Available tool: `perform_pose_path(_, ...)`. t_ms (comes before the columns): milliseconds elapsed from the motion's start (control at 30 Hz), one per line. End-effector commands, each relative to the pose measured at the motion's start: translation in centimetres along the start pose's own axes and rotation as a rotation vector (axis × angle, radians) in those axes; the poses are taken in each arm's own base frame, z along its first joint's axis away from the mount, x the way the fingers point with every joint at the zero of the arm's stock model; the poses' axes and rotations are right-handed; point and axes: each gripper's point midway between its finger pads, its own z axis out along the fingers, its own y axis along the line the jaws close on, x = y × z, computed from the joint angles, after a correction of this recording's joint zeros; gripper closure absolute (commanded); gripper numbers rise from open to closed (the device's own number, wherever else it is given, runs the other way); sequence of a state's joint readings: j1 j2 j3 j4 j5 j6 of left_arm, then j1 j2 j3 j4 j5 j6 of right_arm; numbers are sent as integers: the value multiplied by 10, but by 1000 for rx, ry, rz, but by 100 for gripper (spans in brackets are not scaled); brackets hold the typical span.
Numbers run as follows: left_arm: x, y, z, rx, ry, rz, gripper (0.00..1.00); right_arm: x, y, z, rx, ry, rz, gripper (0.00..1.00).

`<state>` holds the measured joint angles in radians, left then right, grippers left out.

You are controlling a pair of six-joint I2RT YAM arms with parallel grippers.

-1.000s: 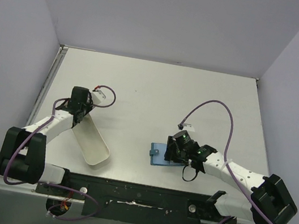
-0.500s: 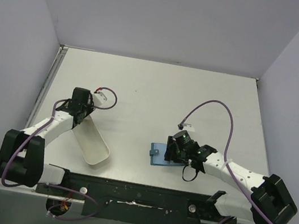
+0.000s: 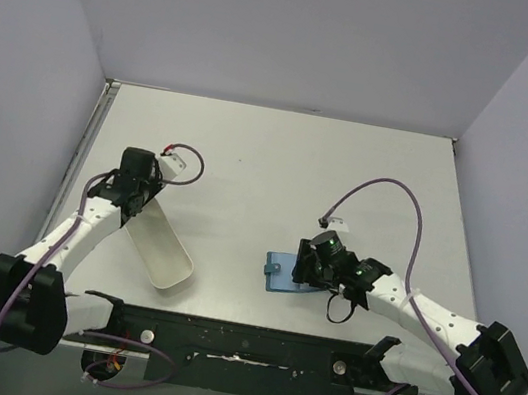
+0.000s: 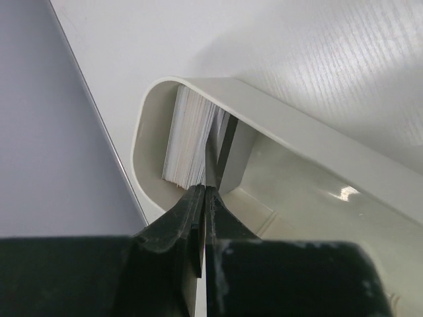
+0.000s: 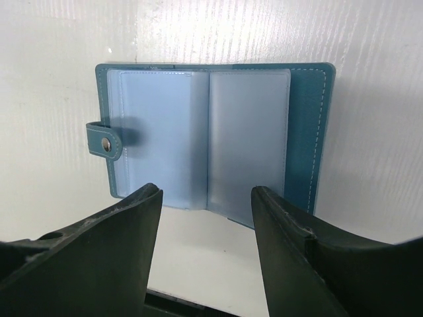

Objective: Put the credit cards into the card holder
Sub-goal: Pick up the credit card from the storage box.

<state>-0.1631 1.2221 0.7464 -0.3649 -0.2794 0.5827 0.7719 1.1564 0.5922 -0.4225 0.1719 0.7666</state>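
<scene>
The card holder lies open on the table, teal with pale blue sleeves and a strap tab at its left. My right gripper hovers just before its near edge, open and empty; in the top view this gripper covers the holder's right part. The credit cards stand on edge as a pale stack at the end of a white oblong tray. My left gripper reaches into that tray end, shut on one thin card seen edge-on beside the stack.
The white tray runs diagonally toward the near edge at left. The table's left rim and wall lie close beside the left gripper. Purple cables loop over both arms. A black rail crosses the near edge.
The left jaws have closed at the card stack, and the left arm's elbow has swung out to the left. The right arm shifted slightly; its gripper stays open over the holder.
</scene>
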Motion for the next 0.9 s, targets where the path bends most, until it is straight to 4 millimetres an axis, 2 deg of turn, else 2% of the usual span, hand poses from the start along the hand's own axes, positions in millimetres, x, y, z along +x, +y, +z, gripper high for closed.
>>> perform_pose_path(0, -32, 19, -27, -25, -101, -104, 100, -13, 8, -11, -37, -46, 19, 43)
perform_pose_path(267, -69, 32, -70, -34, -277, -412, 100, -23, 21, -23, -103, -75, 40, 42)
perform_pose_path(400, -94, 41, -98, 4, -371, -565, 100, -25, 17, -22, -80, -79, 35, 45)
perform_pose_path(467, -105, 38, -109, 57, -408, -635, 100, -25, 12, -20, -50, -78, 31, 47)
perform_pose_path(600, -128, 23, -131, 216, -473, -766, 100, -27, 2, -17, 9, -79, 35, 53)
perform_pose_path(767, -169, -25, -165, 617, -605, -903, 100, -24, -7, -13, 52, -73, 39, 61)
perform_pose_path(867, -184, -50, -182, 823, -651, -982, 100, -22, -14, -9, 87, -67, 38, 65)
